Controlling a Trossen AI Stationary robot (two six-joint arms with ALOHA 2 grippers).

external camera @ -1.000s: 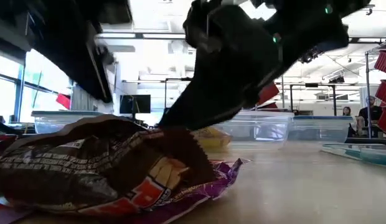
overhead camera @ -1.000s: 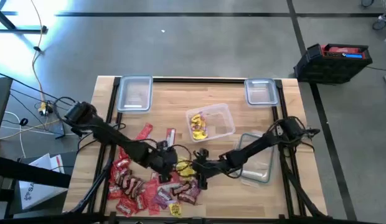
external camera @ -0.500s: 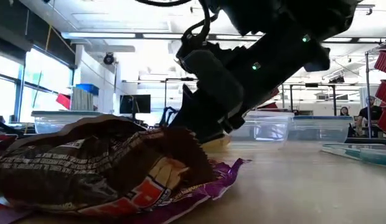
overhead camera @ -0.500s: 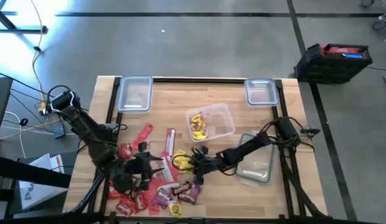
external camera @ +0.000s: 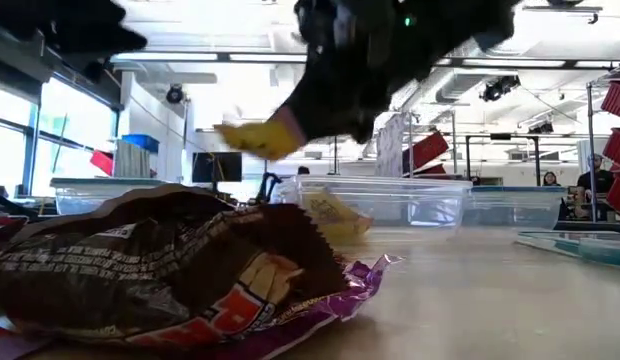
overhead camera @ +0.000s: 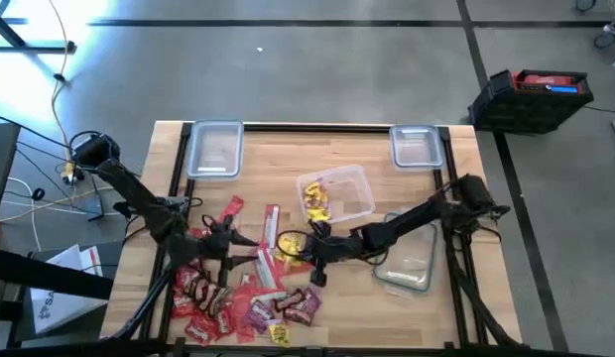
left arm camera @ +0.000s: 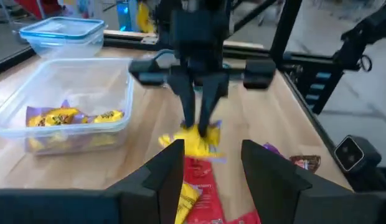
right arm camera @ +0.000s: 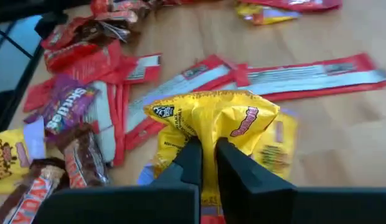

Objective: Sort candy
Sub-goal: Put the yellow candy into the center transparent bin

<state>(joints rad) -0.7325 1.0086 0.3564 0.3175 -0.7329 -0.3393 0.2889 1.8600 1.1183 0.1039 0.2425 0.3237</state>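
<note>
A pile of candy (overhead camera: 238,297) lies at the table's near left: red packets, dark brown bars (external camera: 160,260), purple and yellow ones. My right gripper (overhead camera: 300,244) hangs above the pile's far right edge, shut on a yellow packet (right arm camera: 211,118), also seen in the left wrist view (left arm camera: 194,142) and the low view (external camera: 252,140). My left gripper (left arm camera: 211,171) is open over the red packets at the pile's far left (overhead camera: 228,238), with nothing between its fingers. A clear container (overhead camera: 359,188) holding yellow candy stands just beyond the right gripper. My right gripper pinches the yellow packet by its crumpled upper edge (right arm camera: 205,144) between its two fingers. The fingers (left arm camera: 188,106) come from above, pointing down. The packet hangs at the fingertips, lifted clear of the table and the pile.
Empty clear containers stand at the far left (overhead camera: 214,149) and the far right (overhead camera: 415,146), and a clear lid lies flat at the near right (overhead camera: 407,263) under my right arm. Long red packets (right arm camera: 305,71) lie flat on the wood between the pile and the middle container.
My right gripper has risen from the pile with the yellow packet and gone a little toward the far edge; the packet, which lay on the table, now hangs clear. My left gripper has drawn back from the pile's middle toward the table's left.
</note>
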